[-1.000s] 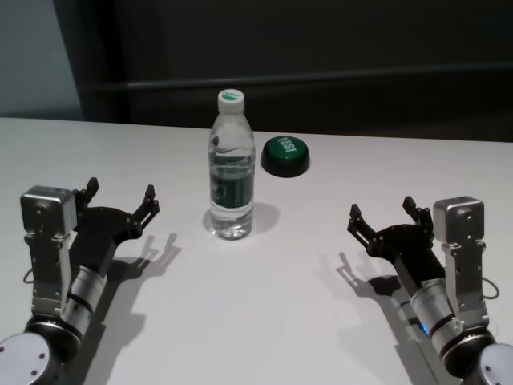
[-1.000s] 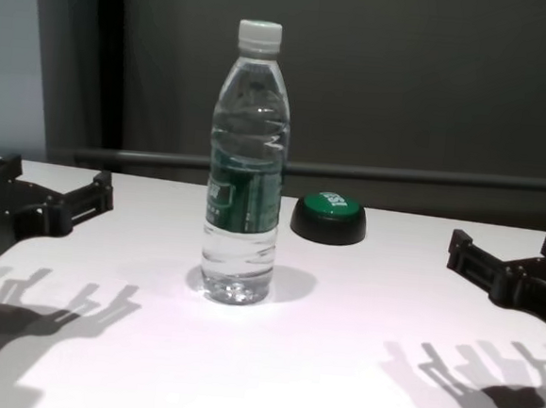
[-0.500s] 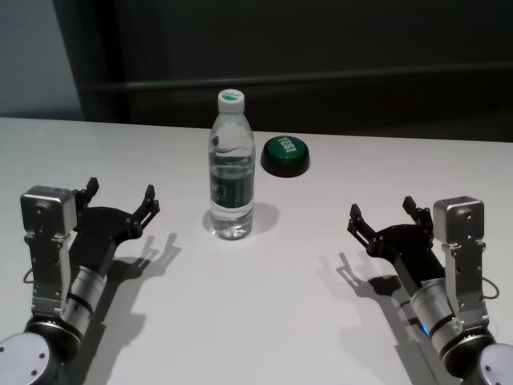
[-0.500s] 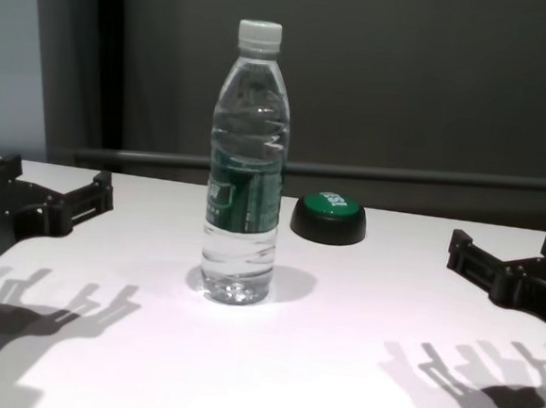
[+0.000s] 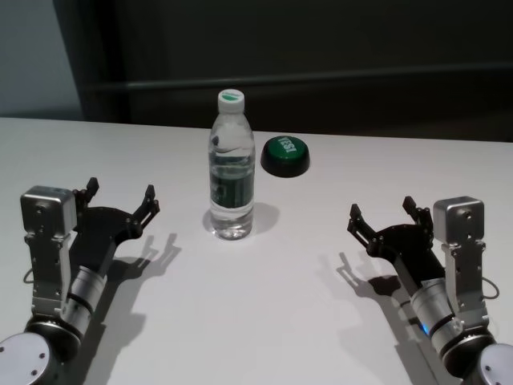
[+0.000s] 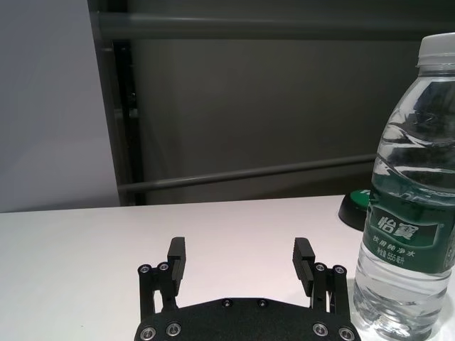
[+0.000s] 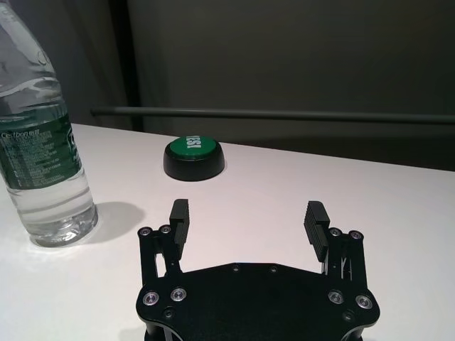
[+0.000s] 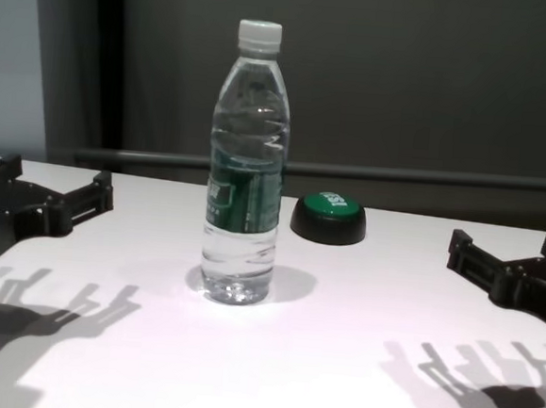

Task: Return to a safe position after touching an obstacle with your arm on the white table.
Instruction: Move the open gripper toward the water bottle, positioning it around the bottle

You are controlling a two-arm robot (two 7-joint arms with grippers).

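- Head view, compared with the frames from a second ago: no change found. Both arms, the bottle and the button stay where they were.
- The water bottle (image 5: 232,170) stands upright on the white table (image 5: 256,321), white cap on, green label band around its middle, water inside.
- The left gripper (image 5: 120,198) sits left of the bottle and nearer the robot, clear of it, with its fingers spread wide and nothing between them.
- The right gripper (image 5: 385,215) sits well to the right of the bottle and nearer the robot, also spread wide and empty.
- A green dome button (image 5: 285,155) on a black base lies just behind and right of the bottle, apart from it.
- Left wrist view: the bottle (image 6: 412,206) stands close beside one finger (image 6: 304,257) of that gripper; no contact is visible.
- Right wrist view: bare tabletop separates the gripper (image 7: 247,216) from the bottle (image 7: 43,149) and the button (image 7: 193,156).
- Gripper shadows fall on the table near the robot.
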